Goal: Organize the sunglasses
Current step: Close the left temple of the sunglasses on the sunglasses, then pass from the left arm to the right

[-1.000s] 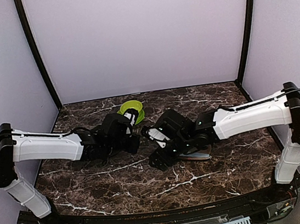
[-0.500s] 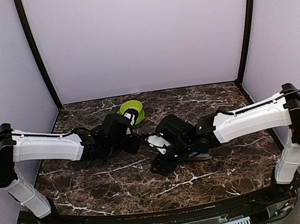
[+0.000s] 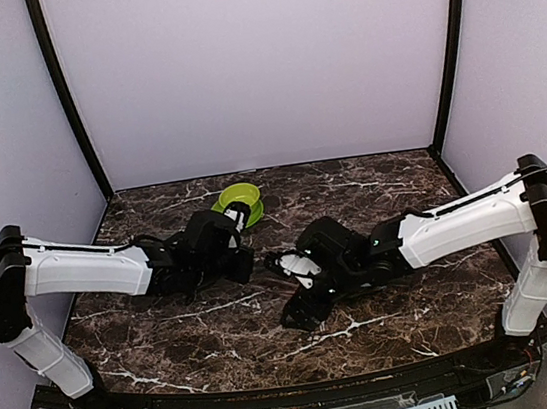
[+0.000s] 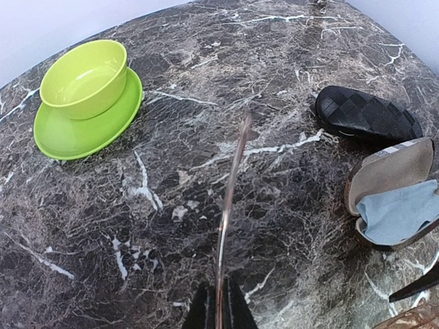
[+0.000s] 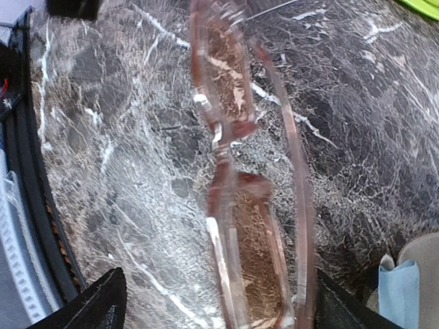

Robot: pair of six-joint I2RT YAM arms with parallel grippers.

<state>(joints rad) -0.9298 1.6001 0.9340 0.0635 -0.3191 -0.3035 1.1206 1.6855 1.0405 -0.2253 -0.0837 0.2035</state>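
Observation:
The reddish-brown translucent sunglasses [image 5: 240, 226] hang above the marble, close to the right wrist camera. They sit between the wide-apart fingers of my right gripper [image 5: 221, 295]. One temple runs beside the right-hand finger [image 5: 336, 308], and the other finger [image 5: 103, 301] stands clear of the frame. My left gripper [image 4: 218, 308] is shut on a thin reddish temple arm [image 4: 230, 199] that sticks out ahead of it. In the top view the left gripper [image 3: 248, 265] and the right gripper [image 3: 292, 285] meet at the table's middle. The black wire-frame pair is not in view.
A lime bowl on a lime plate [image 4: 68, 137] stands at the back, and the bowl shows in the top view [image 3: 241, 199]. The black bumpy case [image 4: 367, 115] lies shut. The striped case [image 4: 387, 171] lies open with a blue cloth [image 4: 394, 212] inside, under the right arm.
My right gripper has moved toward the near edge, still wide apart. The left arm has barely moved.

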